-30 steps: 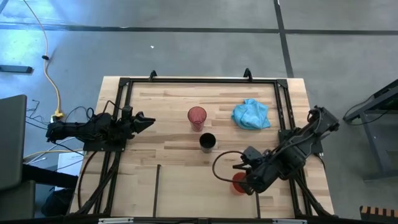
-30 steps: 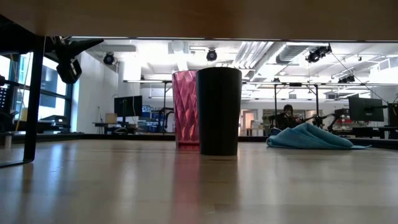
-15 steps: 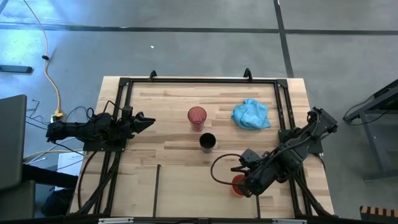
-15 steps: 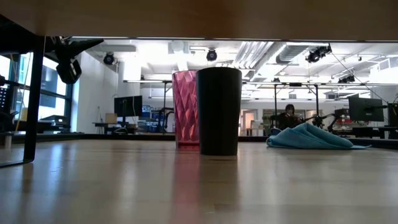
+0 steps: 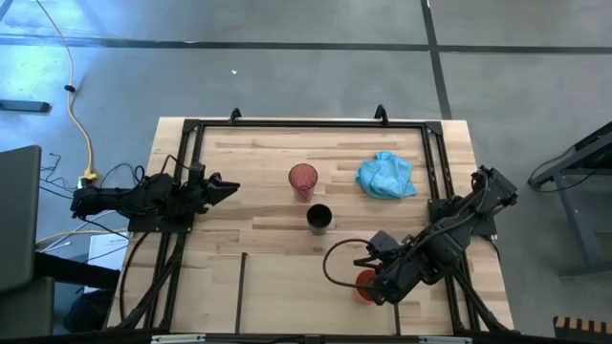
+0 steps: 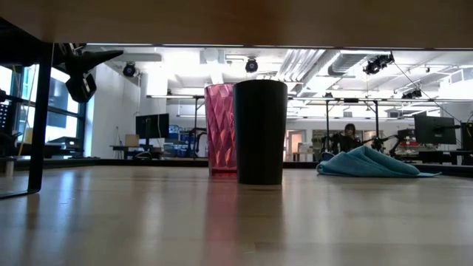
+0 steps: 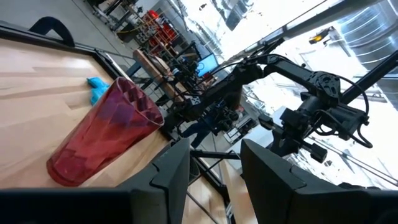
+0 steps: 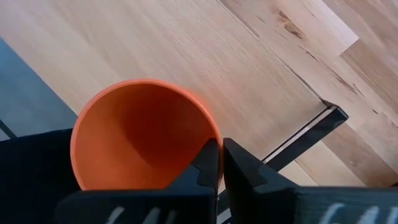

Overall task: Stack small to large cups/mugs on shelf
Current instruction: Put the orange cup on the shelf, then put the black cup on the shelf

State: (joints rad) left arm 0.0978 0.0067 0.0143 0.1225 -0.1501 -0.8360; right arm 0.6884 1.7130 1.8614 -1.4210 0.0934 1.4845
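The right tool [image 8: 219, 163] is clamped on the rim of the small orange cup [image 8: 140, 134]: in the right wrist view its 2 fingers stand almost together with the cup's wall pinched between them. Seen from above, this cup [image 5: 364, 284] sits near the bench's front edge, well apart from the black cup [image 5: 318, 219] and on the right-arm side of it. The right arm is therefore the nearer one by far for this cup.

The cup's mouth faces up and its inside shows nothing but bare orange wall. Just beside it runs a thin black bar [image 8: 305, 138] on the light wood planks, at the shelf's right end; the cup is already at its place on the shelf and is about to be let go there.

The black cup stands upright, and the red-pink cup [image 5: 303, 179] stands just behind it; their contents cannot be seen. The blue cloth [image 5: 386, 175] lies beyond the black cup, toward the right arm's side.

The left tool [image 5: 226, 187], fingers apart, waits off to the left of the red-pink cup.
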